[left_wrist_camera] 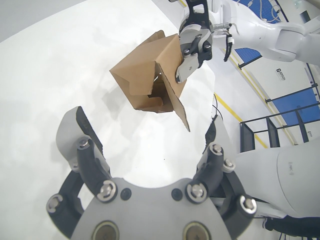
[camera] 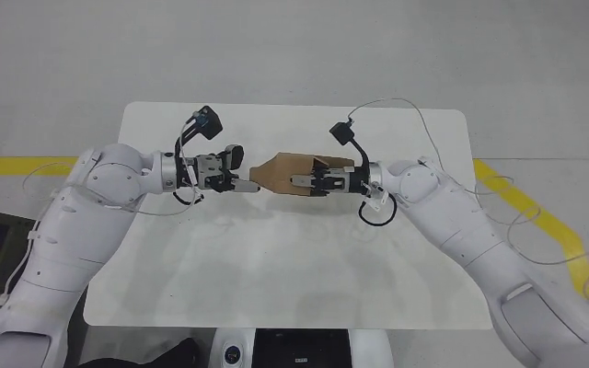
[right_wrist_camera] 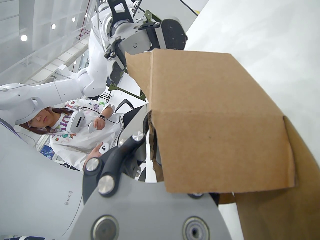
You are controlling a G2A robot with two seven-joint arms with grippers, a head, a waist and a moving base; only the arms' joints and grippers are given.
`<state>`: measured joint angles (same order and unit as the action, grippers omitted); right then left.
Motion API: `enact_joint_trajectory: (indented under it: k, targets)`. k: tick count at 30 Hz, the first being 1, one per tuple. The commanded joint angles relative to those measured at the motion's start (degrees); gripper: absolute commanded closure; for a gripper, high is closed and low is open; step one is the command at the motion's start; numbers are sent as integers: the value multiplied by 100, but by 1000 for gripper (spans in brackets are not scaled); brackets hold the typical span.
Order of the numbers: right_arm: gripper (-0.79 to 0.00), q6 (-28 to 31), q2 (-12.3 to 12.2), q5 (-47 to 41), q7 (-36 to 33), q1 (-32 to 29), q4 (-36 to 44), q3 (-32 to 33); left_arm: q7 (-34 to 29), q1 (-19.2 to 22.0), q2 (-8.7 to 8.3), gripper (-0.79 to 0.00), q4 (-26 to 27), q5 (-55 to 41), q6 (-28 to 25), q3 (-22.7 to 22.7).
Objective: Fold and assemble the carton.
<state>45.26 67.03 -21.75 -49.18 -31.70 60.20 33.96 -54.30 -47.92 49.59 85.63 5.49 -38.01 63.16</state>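
Note:
A brown carton [camera: 283,169], partly folded with loose flaps at its open end, hangs above the white table [camera: 276,267]. My right gripper [camera: 308,181] is shut on one of its side walls. In the left wrist view the carton [left_wrist_camera: 140,76] shows its open end and a long flap hanging down, with the right gripper [left_wrist_camera: 186,67] clamped on the wall. My left gripper [left_wrist_camera: 147,128] stands open a short way from that open end, not touching it. The right wrist view has the carton [right_wrist_camera: 212,121] close up, and the left gripper [right_wrist_camera: 147,51] open beyond its far edge.
The white table top [left_wrist_camera: 50,63] is bare around and under the carton. Yellow floor tape [camera: 525,207] runs past the table's right side. A person with hand controllers [right_wrist_camera: 77,123] sits off the table, touching nothing on it.

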Motion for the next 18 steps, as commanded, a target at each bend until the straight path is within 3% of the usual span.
enact_joint_trajectory:
  k: [1,18]
  targets:
    - [0,-6,4,27,-10,-17,35,34,72,19,13,-785,-58,75,78,-36]
    - [0,33,28,34,-223,-217,357,353,122,308,92,-785,-782,-175,303,-149]
